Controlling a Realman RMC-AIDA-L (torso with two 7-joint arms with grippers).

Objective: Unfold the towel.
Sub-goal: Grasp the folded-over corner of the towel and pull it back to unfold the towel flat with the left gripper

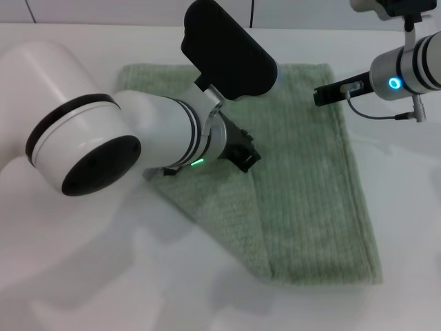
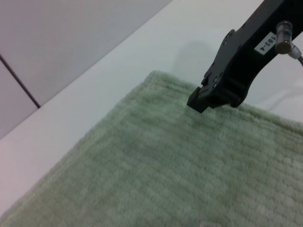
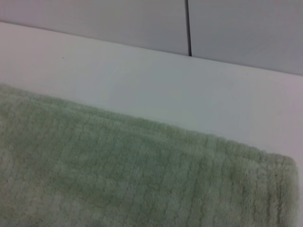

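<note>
Towel (image 1: 310, 179) is lying flat on the white table (image 1: 406, 207), spread out nearly square, with a diagonal flap showing at its near left side. Your left gripper (image 1: 242, 153) is sitting low over that flap, near the middle of the cloth, and its fingers are pressed together, or nearly so. Your right gripper (image 1: 331, 93) is hovering just above the far right corner; its fingers look pressed together, or nearly so, and are holding nothing.

Risk is sitting in the layers. If you are pinching too deep at the flap, you are likely taking both plies and dragging the whole towel instead of opening it. If the right gripper is closing short of the hem (image 3: 265, 165), it is probably slipping off the thick terry edge, and pulling unevenly would be bunching the cloth toward one side.
</note>
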